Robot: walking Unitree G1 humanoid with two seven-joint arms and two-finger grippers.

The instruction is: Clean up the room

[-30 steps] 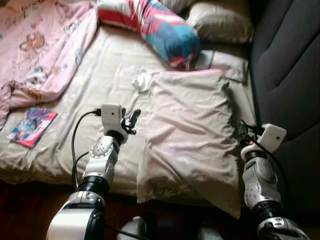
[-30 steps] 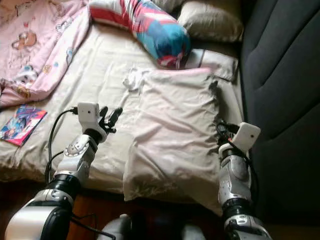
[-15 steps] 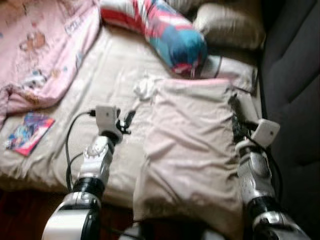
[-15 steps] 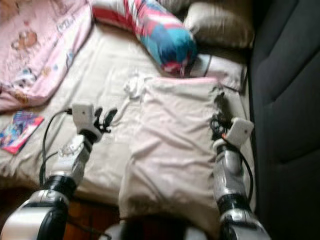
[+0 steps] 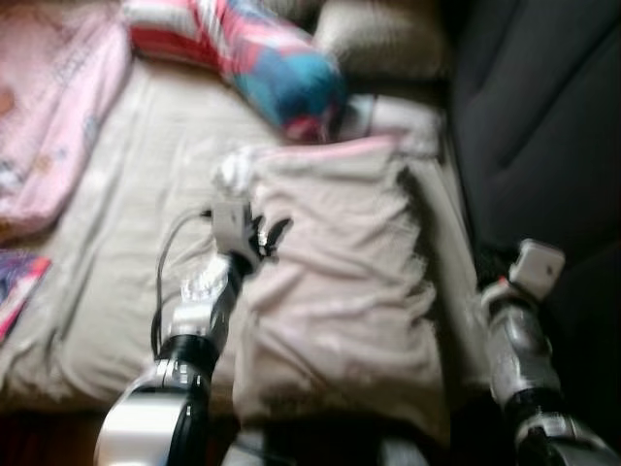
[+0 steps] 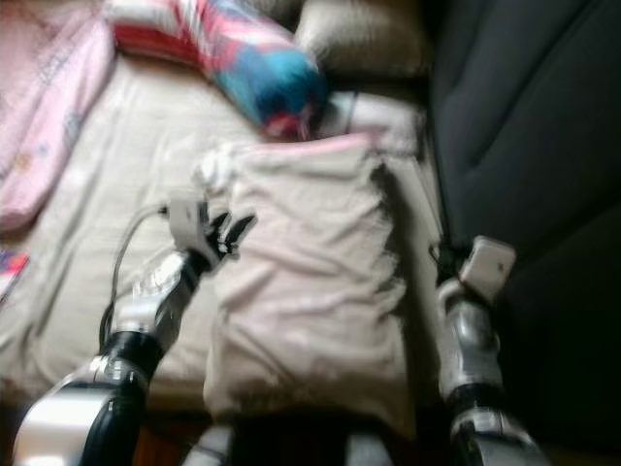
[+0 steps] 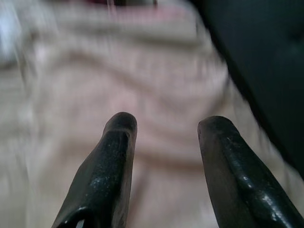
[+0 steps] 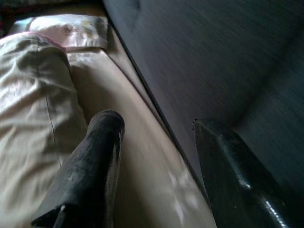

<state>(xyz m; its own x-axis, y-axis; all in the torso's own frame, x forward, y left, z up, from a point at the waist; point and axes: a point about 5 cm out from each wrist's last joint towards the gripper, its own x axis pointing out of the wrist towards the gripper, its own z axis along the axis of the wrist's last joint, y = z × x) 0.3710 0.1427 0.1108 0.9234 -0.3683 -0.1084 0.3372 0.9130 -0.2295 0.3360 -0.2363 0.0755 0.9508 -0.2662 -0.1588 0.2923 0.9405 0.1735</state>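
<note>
A large pale pink pillow (image 5: 330,282) lies rumpled across the middle of the bed. My left gripper (image 5: 270,233) is at the pillow's left edge, open, fingers (image 7: 118,137) pointing over the fabric with nothing between them. My right gripper (image 8: 156,123) is open beside the pillow's right edge, over the strip of sheet that runs along the dark upholstered panel (image 5: 543,116). It holds nothing. The eye views are blurred.
A red, white and blue bolster (image 5: 262,68) and a beige pillow (image 5: 378,39) lie at the head of the bed, with a small flat cushion (image 5: 388,112) beside them. A pink blanket (image 5: 49,107) covers the left. A colourful book (image 5: 15,286) lies at the left edge.
The camera has swung right, so the whole scene has shifted left. My left gripper has come closer to the pillow's left edge. Both grippers stay open.
</note>
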